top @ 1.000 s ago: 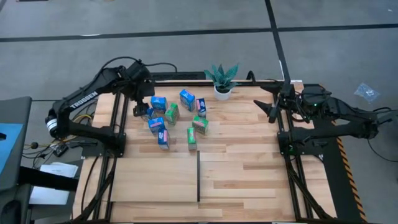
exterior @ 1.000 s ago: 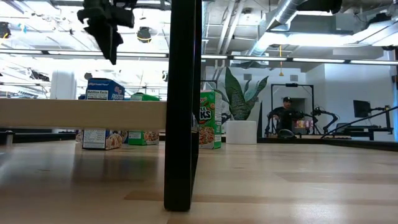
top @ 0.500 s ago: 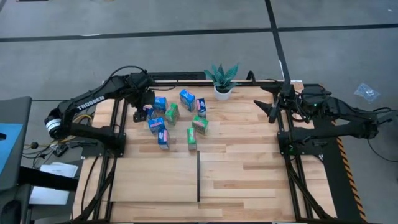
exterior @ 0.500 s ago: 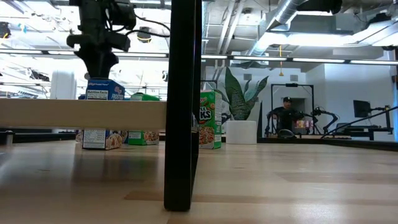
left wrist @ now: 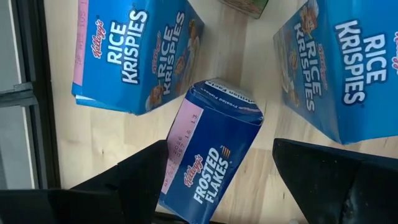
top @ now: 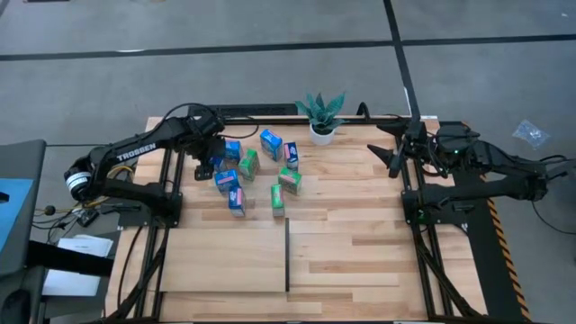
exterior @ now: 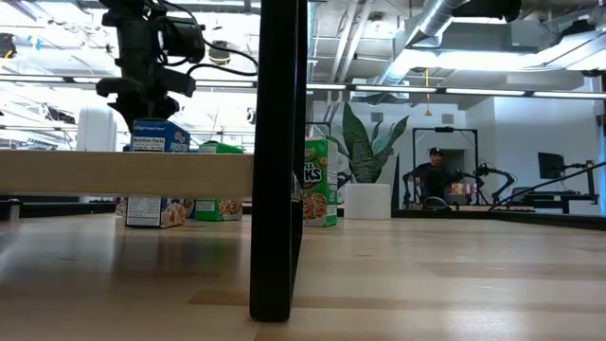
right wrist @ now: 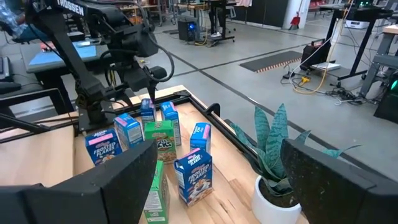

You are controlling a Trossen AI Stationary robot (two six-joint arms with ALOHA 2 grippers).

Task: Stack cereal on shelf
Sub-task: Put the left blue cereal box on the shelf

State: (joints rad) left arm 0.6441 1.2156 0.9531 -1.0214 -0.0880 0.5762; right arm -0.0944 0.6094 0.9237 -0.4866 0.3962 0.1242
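Several small blue and green cereal boxes (top: pixel 256 171) stand and lie in a loose cluster at the far left of the light-wood shelf surface (top: pixel 360 225). My left gripper (top: pixel 208 158) points steeply down, open, over a blue Frosted Flakes box (left wrist: pixel 211 149) at the cluster's left edge. Its fingers (left wrist: pixel 140 180) stand on either side of the box's top, and I see no touch. Two blue Rice Krispies boxes (left wrist: pixel 134 53) stand upright beside it. My right gripper (top: pixel 393 155) waits open, held high at the table's right side.
A potted green plant (top: pixel 321 112) stands at the far edge, right of the boxes. A thin black divider strip (top: pixel 287 255) runs down the middle of the near half. A black rail frame (top: pixel 166 180) edges the wood. Bare planks lie near and to the right.
My left gripper has come down from above the cluster to the top of the Frosted Flakes box and has tipped more steeply downward. Its fingers keep the same gap. The boxes have stayed where they were.
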